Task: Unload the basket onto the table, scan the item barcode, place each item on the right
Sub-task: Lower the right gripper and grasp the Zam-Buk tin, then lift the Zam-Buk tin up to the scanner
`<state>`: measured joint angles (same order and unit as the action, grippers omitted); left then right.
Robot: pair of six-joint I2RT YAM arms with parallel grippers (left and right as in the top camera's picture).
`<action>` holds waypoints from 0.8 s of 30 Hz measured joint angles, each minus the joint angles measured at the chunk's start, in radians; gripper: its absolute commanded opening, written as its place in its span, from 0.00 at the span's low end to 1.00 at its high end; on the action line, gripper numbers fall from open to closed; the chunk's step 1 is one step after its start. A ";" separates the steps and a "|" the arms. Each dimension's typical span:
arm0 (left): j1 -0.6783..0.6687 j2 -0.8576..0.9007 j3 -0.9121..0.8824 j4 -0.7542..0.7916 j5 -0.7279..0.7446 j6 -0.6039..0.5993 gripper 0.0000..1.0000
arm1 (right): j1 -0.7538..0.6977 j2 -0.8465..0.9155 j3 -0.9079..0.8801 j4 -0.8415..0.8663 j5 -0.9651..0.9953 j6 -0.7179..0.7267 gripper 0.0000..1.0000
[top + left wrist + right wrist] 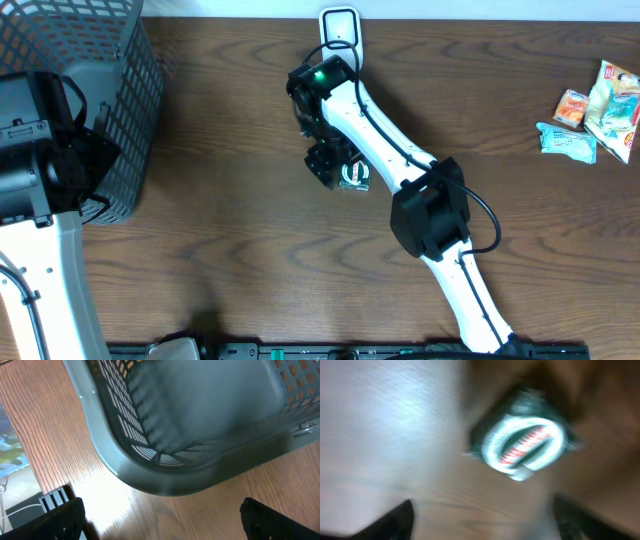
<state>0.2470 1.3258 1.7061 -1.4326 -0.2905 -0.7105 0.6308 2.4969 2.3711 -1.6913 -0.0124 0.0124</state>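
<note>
The item point(353, 178) is a small dark green packet with a white ring and red print, lying on the wooden table near the middle. In the right wrist view the item point(525, 442) is blurred and sits just beyond my fingertips. My right gripper point(484, 510) is open, with only bare table between its fingers. From overhead the right gripper point(326, 163) hangs right beside the packet's left edge. My left gripper point(162, 510) is open and empty, close to the corner of the grey basket point(150, 472).
The grey mesh basket point(130, 110) stands at the far left, with the left arm point(30, 150) over it. Several snack packets point(595, 115) lie at the far right. A white-rimmed object point(340, 25) sits at the table's back edge.
</note>
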 measured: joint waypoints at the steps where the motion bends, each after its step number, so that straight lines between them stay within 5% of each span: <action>1: 0.000 0.000 0.000 0.000 0.000 0.000 0.98 | 0.003 0.000 0.000 0.006 -0.037 -0.003 0.33; 3: 0.000 0.000 0.000 0.000 0.000 0.000 0.98 | 0.014 0.000 0.000 0.024 -0.093 -0.005 0.19; 8: 0.000 0.000 0.000 0.000 0.000 0.000 0.98 | 0.048 0.000 -0.001 0.088 -0.149 -0.006 0.07; 13: 0.000 0.000 0.000 0.000 0.000 0.000 0.98 | 0.068 -0.001 -0.058 0.143 -0.104 0.033 0.11; 16: 0.000 0.000 0.000 0.000 0.000 0.000 0.98 | 0.063 -0.001 -0.130 0.173 -0.074 0.067 0.01; 24: 0.000 0.000 0.000 0.000 0.000 0.000 0.98 | 0.024 -0.001 -0.256 0.115 0.056 0.208 0.01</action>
<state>0.2470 1.3258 1.7061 -1.4326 -0.2905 -0.7105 0.6544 2.4962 2.1151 -1.5764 0.0437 0.2199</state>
